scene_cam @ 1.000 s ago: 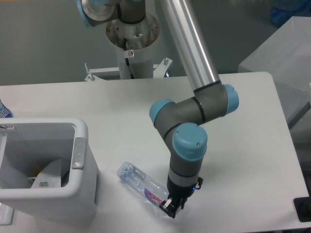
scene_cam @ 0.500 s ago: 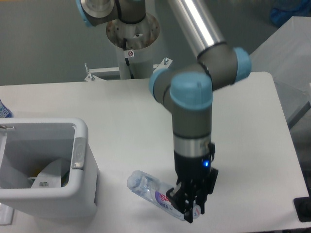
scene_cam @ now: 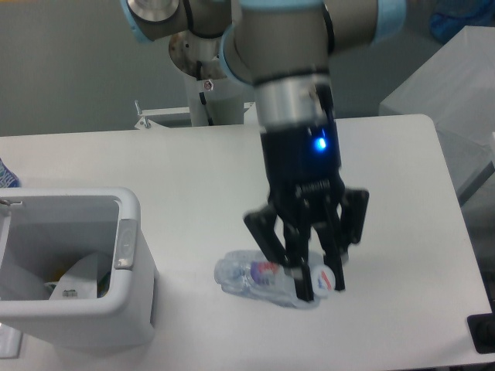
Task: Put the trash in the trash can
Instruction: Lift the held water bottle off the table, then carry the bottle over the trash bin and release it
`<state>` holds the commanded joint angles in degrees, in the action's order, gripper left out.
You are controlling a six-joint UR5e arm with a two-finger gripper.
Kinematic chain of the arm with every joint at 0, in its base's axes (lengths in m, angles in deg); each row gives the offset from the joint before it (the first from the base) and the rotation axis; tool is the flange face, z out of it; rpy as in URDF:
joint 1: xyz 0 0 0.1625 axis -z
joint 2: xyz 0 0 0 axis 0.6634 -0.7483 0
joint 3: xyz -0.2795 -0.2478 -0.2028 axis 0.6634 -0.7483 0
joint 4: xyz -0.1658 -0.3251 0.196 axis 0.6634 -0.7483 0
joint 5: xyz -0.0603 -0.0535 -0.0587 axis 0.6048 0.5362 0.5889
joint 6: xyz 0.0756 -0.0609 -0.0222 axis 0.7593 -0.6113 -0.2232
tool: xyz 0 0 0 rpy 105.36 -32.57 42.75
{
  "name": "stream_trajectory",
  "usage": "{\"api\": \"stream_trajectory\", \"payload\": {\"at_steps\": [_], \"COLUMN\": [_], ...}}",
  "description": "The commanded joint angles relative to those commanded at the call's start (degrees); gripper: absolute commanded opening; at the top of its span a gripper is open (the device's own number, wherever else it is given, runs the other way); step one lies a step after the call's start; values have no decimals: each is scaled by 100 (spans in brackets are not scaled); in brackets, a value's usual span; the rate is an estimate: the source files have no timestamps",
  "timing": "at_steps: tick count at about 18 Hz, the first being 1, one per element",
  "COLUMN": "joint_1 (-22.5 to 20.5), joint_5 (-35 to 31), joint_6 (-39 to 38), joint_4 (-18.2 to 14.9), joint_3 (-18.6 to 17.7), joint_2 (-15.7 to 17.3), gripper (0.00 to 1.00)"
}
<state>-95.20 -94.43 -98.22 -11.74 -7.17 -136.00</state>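
Observation:
My gripper [scene_cam: 308,280] is shut on the crushed clear plastic bottle [scene_cam: 259,279] with a pink-purple label and holds it by its cap end, lifted well above the table, lying roughly level. The bottle body sticks out to the left of the fingers. The white trash can [scene_cam: 131,270] stands at the front left of the table, to the left of the bottle. The crumpled white wrapper [scene_cam: 77,282] lies inside the can.
The arm's base column [scene_cam: 209,77] stands at the back of the table. A grey tab [scene_cam: 125,242] sits on the can's right rim. A black object [scene_cam: 483,332] shows at the right edge. A blue-white item [scene_cam: 6,176] peeks in at the left edge.
The gripper has risen toward the camera with the bottle in its grip. The bottle has left the table and now hangs level, a little farther right.

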Motion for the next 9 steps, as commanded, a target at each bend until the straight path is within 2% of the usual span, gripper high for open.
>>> {"api": "stream_trajectory", "payload": {"at_steps": [4,9], "joint_1": [369,1054], "joint_5": [9,0], "joint_6": [-9,-18], "joint_4": [9,0], "joint_3": [-26,-52], "joint_2": [185,238], "gripper": [25,25]}}
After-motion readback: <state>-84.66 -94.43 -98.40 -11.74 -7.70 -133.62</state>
